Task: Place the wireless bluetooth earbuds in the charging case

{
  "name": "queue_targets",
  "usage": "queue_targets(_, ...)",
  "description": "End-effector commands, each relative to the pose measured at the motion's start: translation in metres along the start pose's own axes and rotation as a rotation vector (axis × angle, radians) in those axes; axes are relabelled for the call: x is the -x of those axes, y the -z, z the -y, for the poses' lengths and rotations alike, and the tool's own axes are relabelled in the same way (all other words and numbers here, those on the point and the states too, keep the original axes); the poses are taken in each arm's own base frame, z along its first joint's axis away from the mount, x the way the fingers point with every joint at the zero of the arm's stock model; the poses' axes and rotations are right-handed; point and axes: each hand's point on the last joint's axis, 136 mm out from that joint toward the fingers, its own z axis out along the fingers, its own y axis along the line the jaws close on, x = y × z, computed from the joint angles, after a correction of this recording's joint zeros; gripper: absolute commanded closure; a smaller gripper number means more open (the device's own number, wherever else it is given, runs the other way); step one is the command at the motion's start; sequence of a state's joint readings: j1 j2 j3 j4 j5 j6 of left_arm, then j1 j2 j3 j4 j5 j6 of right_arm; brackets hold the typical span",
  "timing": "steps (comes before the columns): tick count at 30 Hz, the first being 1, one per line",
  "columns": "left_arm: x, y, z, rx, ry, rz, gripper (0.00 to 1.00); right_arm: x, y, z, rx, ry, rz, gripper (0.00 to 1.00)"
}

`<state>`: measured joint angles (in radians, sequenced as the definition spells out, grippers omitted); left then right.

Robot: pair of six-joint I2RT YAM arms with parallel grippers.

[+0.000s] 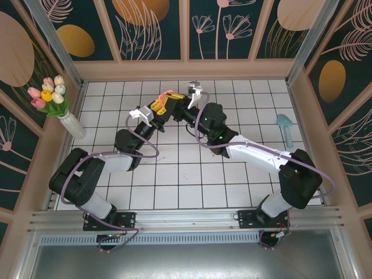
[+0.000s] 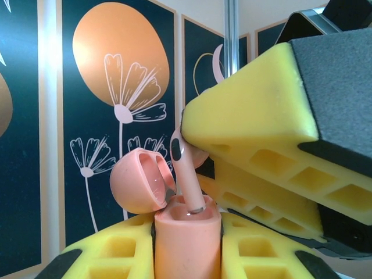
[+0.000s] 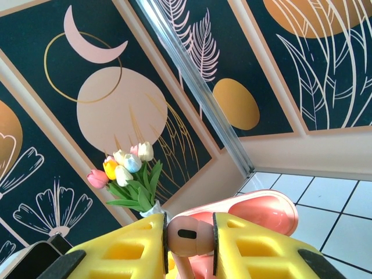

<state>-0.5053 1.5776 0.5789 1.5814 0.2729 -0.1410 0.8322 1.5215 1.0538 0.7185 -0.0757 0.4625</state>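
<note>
Clamping charging case (image 2: 186, 241) in left gripper (image 2: 187, 258), lid (image 2: 139, 183) open at 9 o'clock. Pinching salmon earbud (image 2: 185, 174) in right gripper (image 3: 190, 235), stem near-upright, tip entering case. Probably wants a straight push toward 6 o'clock.

Both the left gripper (image 2: 187, 253) and the right gripper (image 3: 190, 239) are bright yellow with black parts. The case (image 2: 186, 232) is salmon-pink. The earbud (image 2: 187, 177) is the same pink, with a small dark oval spot. The arms (image 1: 256, 154) are black and white, strung with lilac cables (image 1: 156, 149). The floor (image 1: 174, 186) is white tile with thin dark grid lines. The walls (image 1: 151, 29) are dark teal panels with orange and pale pink discs and fine pink line-drawn flowers and leaves, framed in tan. At upper left are pink, yellow and white tulips (image 1: 48, 93) with green leaves, in a white vase (image 1: 74, 126). At right lies a pale blue thing (image 1: 285, 125).
</note>
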Motion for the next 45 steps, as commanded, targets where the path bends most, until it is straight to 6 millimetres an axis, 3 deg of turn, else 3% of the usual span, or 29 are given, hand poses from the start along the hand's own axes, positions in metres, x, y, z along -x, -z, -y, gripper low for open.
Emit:
queue_targets(1,0.059,-0.003,0.01,-0.035,-0.024,0.211,1.0,-0.015,0.0,0.008,-0.01,-0.022,-0.018,0.75)
queue_targets(24,0.059,-0.008,0.007,-0.029,-0.004,0.211,1.0,-0.046,-0.007,-0.001,-0.016,0.069,-0.097,0.76)
queue_targets(32,0.061,-0.008,0.007,-0.024,-0.012,0.213,1.0,-0.057,0.001,0.003,-0.047,0.128,-0.12,0.76)
queue_targets(45,0.058,-0.007,0.007,-0.024,-0.006,0.207,1.0,-0.045,0.009,0.006,-0.066,0.075,-0.087,0.54)
